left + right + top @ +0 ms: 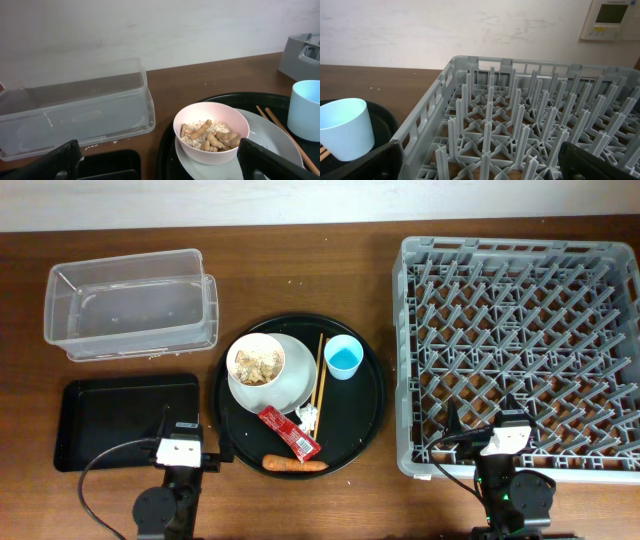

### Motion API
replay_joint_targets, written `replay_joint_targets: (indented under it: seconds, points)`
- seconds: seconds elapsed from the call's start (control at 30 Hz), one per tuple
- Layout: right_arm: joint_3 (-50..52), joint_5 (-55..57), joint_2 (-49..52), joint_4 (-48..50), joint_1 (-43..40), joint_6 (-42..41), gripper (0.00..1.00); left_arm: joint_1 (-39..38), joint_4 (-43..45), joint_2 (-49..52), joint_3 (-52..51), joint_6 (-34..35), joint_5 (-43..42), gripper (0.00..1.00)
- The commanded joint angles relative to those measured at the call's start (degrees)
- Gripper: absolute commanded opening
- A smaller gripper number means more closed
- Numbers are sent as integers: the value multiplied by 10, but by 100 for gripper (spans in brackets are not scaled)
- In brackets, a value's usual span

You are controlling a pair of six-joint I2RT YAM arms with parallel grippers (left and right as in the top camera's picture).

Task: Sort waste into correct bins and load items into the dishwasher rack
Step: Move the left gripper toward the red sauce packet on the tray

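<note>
On the round black tray [365, 415] a pinkish-white bowl [257, 360] of beige food scraps [210, 135] sits on a white plate [290, 395]. Beside them lie two wooden chopsticks [321, 375], a light blue cup [343, 357], a crumpled white tissue [308, 417], a red wrapper [288, 432] and an orange carrot [294, 464]. The clear tub [130, 305] and the shallow black tray [125, 420] are at the left. The grey rack [520, 340] is at the right. My left gripper [160, 170] is open and empty near the black tray. My right gripper [480, 170] is open over the rack's front edge.
The wooden table [300, 270] runs back to a pale wall [150, 30]. A white wall panel [612, 17] shows at the upper right of the right wrist view. The bowl, the plate [270, 140] and the cup [305, 110] also show in the left wrist view.
</note>
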State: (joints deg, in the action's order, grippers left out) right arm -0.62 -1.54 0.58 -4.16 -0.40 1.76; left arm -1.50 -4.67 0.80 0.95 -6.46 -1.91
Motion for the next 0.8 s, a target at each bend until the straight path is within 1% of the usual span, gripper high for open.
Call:
replay_joint_targets:
  seconds: [0.0,0.2,0.3,0.37,0.4,0.43,0.53,0.6,0.67,0.77]
  points:
    - [3,-6,-3,-1,-3,1,98,-2,3,-5,-4,-9,0,99]
    - [3,-6,-3,-1,-3,0,98,-2,5,-5,-4,-9,-4,99]
    - [3,-6,-3,1,-3,-23,98,-2,15,-5,-4,-4,-39,99]
    - [-13,-6,-2,-2,-3,-47,98,-2,12,-4,-2,37,-43,99]
    - [-24,-6,0,-6,-3,-56,98,-2,7,-4,2,44,-44,99]
    - [-38,-6,3,-17,-3,-57,98,-2,1,-1,9,45,-43,99]
    - [-109,-5,28,-98,-3,-57,98,-2,-40,33,59,45,-43,99]
    - [-173,-6,74,-148,-3,-57,98,-2,-62,88,108,45,-44,99]
    - [-236,-9,137,-202,-3,-57,98,-2,-97,173,178,56,-44,99]
    - [-308,-77,233,-250,-3,-56,98,-2,-153,289,272,61,-93,99]
